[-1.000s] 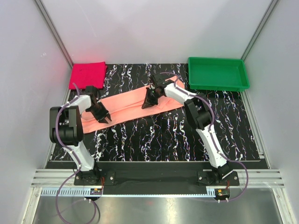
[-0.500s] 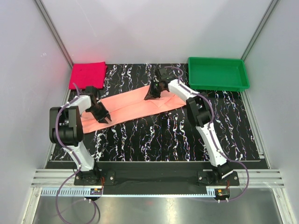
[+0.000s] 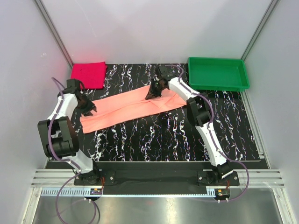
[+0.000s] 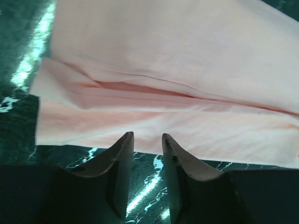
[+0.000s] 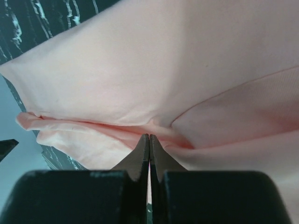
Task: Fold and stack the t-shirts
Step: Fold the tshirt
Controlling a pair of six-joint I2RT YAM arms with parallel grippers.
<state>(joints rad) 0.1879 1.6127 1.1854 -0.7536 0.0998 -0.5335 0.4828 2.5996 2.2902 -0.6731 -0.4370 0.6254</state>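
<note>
A salmon t-shirt [image 3: 126, 106], folded into a long strip, lies slantwise across the black marble table; it also shows in the left wrist view [image 4: 177, 70] and in the right wrist view [image 5: 154, 65]. A red folded t-shirt [image 3: 88, 74] lies at the back left corner. My left gripper [image 3: 88, 108] is at the strip's left end. In its wrist view it [image 4: 145, 136] is open and empty, with its tips at the shirt's edge. My right gripper [image 3: 151, 93] is at the strip's lengthwise crease, near the middle. In its wrist view it [image 5: 149, 136] is shut on a puckered fold of the salmon shirt.
A green tray [image 3: 243, 84] stands at the back right, just beyond the shirt's right end. White walls close in the table on the left, back and right. The arm bases are at the near edge.
My left arm has swung out to the left, and its gripper moved from over the shirt to its left end. My right gripper moved a little toward the back, still shut.
</note>
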